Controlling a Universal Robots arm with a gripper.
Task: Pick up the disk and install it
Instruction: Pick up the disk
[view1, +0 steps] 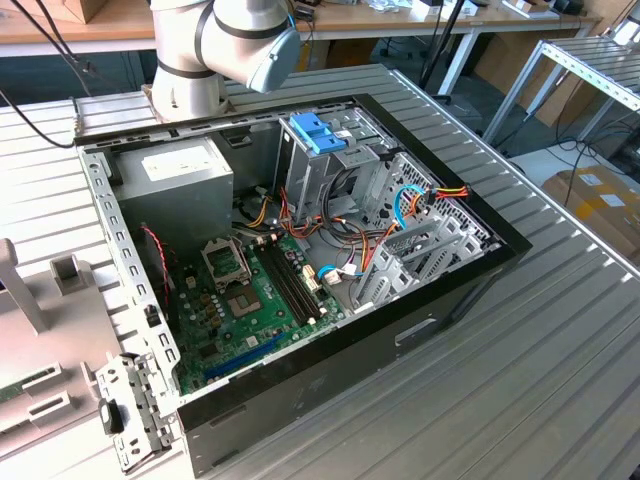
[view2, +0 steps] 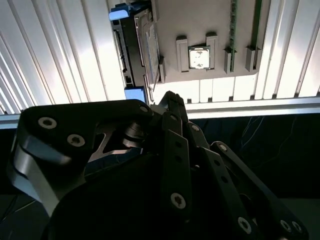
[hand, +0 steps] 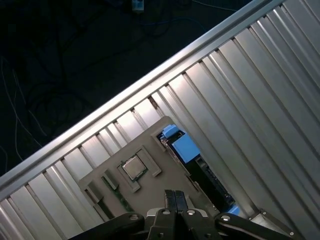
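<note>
The disk (hand: 206, 176) stands on edge in a slot at the side of a grey holder plate (hand: 150, 187); it has a dark body with blue plastic pieces at both ends. In the second wrist view the disk (view2: 134, 47) lies just beyond the fingertips. My gripper (hand: 175, 194) hovers above the plate, apart from the disk, and its fingers are shut together with nothing between them. Its dark linkage runs to the closed tips of the gripper (view2: 170, 96).
The holder plate also carries a processor chip (hand: 134, 168) and memory sticks (view2: 232, 30). It rests on a ribbed metal table (hand: 260, 90) near the table's edge rail. The open computer case (view1: 300, 260), with a blue-latched drive cage (view1: 318, 132), sits mid-table.
</note>
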